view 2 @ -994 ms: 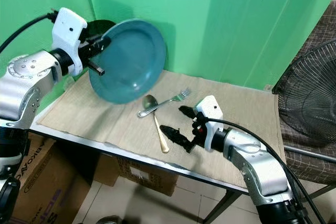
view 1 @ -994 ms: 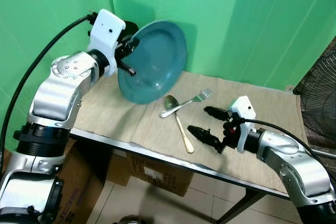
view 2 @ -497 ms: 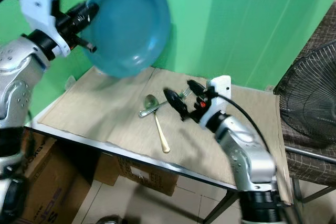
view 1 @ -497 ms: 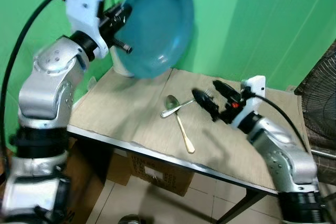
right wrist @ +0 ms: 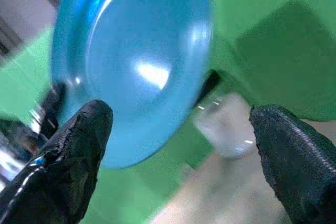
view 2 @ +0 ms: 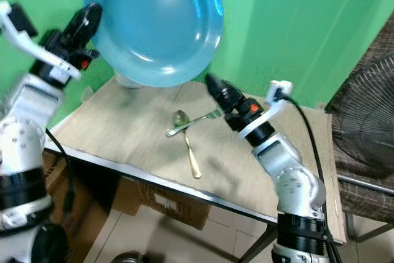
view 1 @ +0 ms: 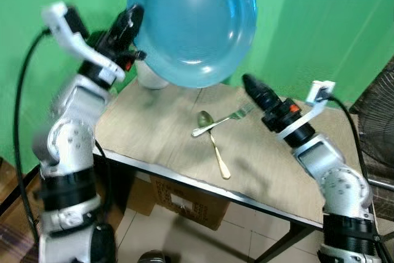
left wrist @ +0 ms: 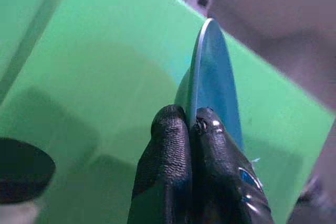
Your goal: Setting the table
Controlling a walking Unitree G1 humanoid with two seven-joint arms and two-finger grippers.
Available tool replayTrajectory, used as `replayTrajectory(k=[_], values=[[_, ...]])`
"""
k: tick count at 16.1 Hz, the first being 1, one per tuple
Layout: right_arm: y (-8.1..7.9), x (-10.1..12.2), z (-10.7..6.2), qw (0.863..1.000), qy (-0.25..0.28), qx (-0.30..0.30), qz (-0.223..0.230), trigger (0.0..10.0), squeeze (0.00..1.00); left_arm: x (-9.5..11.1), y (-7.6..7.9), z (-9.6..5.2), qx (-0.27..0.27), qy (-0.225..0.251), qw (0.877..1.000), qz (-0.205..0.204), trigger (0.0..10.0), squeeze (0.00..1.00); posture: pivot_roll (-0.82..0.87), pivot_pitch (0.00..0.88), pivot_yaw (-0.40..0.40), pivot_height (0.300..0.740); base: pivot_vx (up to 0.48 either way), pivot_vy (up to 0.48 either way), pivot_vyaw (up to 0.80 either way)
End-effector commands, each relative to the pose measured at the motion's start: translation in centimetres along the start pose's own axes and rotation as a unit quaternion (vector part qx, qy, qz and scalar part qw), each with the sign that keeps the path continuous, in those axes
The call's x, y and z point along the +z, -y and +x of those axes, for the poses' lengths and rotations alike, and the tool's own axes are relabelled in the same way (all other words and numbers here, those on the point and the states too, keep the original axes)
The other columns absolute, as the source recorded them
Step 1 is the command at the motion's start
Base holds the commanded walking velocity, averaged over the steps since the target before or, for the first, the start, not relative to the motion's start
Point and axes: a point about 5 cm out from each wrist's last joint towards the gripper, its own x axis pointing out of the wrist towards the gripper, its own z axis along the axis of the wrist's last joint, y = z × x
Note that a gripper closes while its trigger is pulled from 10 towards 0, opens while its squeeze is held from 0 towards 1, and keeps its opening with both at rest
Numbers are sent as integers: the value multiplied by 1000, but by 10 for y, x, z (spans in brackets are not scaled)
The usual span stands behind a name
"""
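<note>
Green walls (view 1: 320,23) close off the corner behind your table (view 1: 154,133), whose top is covered by a beige cloth. Starting on your left, the left gripper (view 1: 130,18) is raised high above the table's left end, and its two fingers (left wrist: 173,182) are pinched shut on the rim of one blue plate (view 1: 194,20). You are holding that plate up in the air, nearly upright, with its hollow face turned toward the camera and out over the table; from the left wrist you see it edge-on, a thin rim running away from the fingertips. Below the plate, at the back of the table against the wall, stands one white bowl or cup (view 1: 151,78), mostly hidden; you cannot tell what it holds.

Toward the middle of the cloth lie one spoon (view 1: 212,143) and one fork (view 1: 231,117). The spoon's bowl is at the far end and its golden handle runs toward the table's near edge. The fork lies slantwise, tines toward the far right, and its handle touches or crosses the spoon near the bowl.

On your right, the right gripper (view 2: 215,87) hovers above the fork, aimed up at the plate, its fingers (right wrist: 68,150) spread wide with nothing between them. One fan (view 1: 375,109) stands past the table's right end.
</note>
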Motion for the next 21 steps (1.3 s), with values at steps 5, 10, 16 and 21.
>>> replayTrajectory(k=[5,10,16,21], values=[[-8,0,6,999,-18,20,21,10000,0,-11,4,-14,-24,0,993,-112,0,0,89,0,-20,740,0,0,0],[-18,9,4,997,11,59,39,6431,0,-38,5,-29,-35,-83,988,-127,0,0,85,0,-14,740,0,0,0],[-17,2,2,998,-19,56,25,0,0,-36,3,-29,-36,-86,989,-117,0,0,84,0,-13,740,0,0,0],[-15,-7,3,998,-48,44,13,0,0,-38,4,-27,-40,-91,989,-108,0,0,85,0,-14,740,0,0,0]])
